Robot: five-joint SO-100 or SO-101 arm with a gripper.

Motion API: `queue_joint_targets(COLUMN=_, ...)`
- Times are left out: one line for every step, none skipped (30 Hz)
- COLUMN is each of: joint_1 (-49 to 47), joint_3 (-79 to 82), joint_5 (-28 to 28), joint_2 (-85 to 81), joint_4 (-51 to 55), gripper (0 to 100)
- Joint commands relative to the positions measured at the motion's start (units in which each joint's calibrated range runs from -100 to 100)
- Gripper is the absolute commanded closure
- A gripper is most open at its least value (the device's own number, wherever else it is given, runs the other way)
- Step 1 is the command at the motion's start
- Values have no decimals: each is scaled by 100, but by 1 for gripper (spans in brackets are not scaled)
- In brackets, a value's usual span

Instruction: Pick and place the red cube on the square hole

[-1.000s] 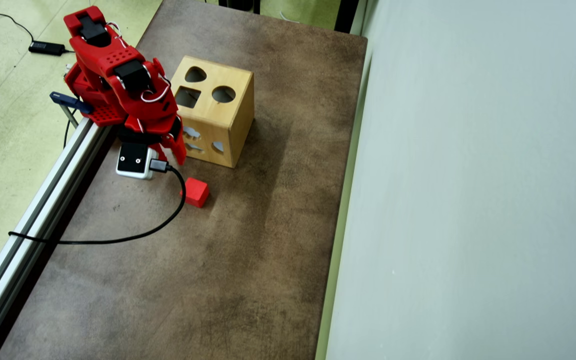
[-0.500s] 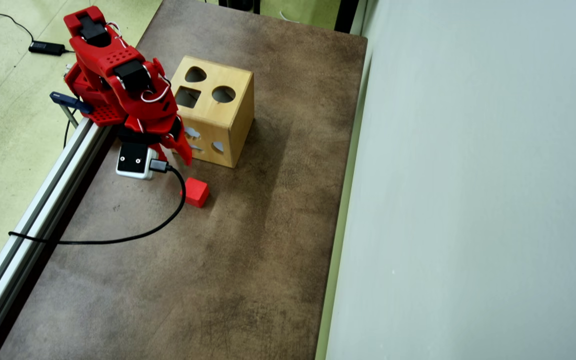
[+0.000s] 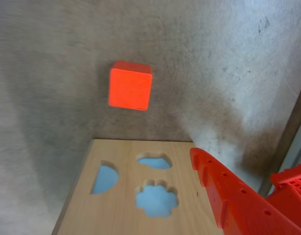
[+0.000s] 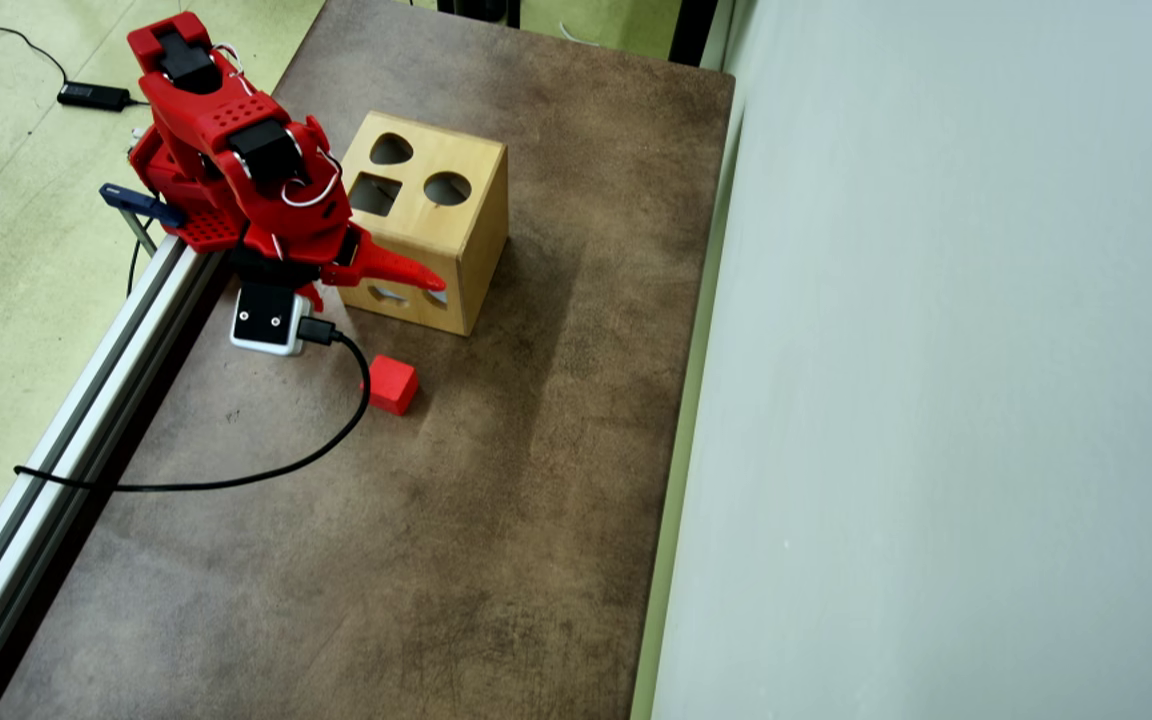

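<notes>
The red cube lies on the brown table, a little below the wooden box in the overhead view. The square hole is in the box's top face, beside a round and a teardrop cutout. My gripper hangs at the box's lower left corner, above and left of the cube, and is open with nothing in it. One finger points right across the box's side. In the wrist view the cube sits beyond the box's side face. One red finger shows at the lower right. The square hole is out of that view.
A black cable curves from the white camera module past the cube's left side to the aluminium rail on the table's left edge. A pale grey panel borders the table on the right.
One gripper finger has swung out from pointing down toward the cube to pointing right across the box's side, so the jaws now stand wide apart. Cube and box have not moved.
</notes>
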Motion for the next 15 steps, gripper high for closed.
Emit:
queue_joint_targets(joint_1=42, joint_3=-188, joint_5=-5, joint_2=236, joint_4=-61, gripper=32)
queue_joint_targets(joint_1=42, joint_3=-188, joint_5=-5, joint_2=321, joint_4=-61, gripper=32)
queue_joint_targets(joint_1=42, joint_3=-188, joint_5=-5, joint_2=414, joint_4=-61, gripper=32)
queue_joint_targets(joint_1=42, joint_3=-188, joint_5=-5, joint_2=516, joint_4=-61, gripper=32)
queue_joint_targets(joint_1=49, joint_3=-188, joint_5=-5, joint_2=618, joint_4=-61, gripper=32)
queue_joint_targets(joint_1=49, joint_3=-188, joint_5=-5, joint_2=737, joint_4=-69, gripper=32)
queue_joint_targets(joint_1=49, joint_3=-188, joint_5=-10, joint_2=847, joint_4=-69, gripper=32)
queue_joint_targets(joint_1=56, joint_3=-188, joint_5=-10, joint_2=966, joint_4=-69, gripper=32)
queue_joint_targets(joint_1=64, joint_3=-188, joint_5=-15, joint_2=1077, joint_4=-69, gripper=32)
queue_joint_targets(joint_1=86, joint_3=-188, joint_5=-15, joint_2=1179, joint_4=-69, gripper=32)
queue_joint_targets(joint_1=116, joint_3=-188, joint_5=-15, joint_2=1255, joint_4=-69, gripper=32)
queue_joint_targets(joint_1=138, joint_3=-197, joint_5=-20, joint_2=1289, joint_4=-69, gripper=32)
queue_joint_targets(joint_1=146, joint_3=-197, joint_5=-49, joint_2=1323, joint_4=-69, gripper=32)
queue_joint_targets(joint_1=146, joint_3=-197, joint_5=-103, joint_2=1331, joint_4=-77, gripper=32)
queue_joint_targets(joint_1=146, joint_3=-197, joint_5=-186, joint_2=1331, joint_4=-101, gripper=32)
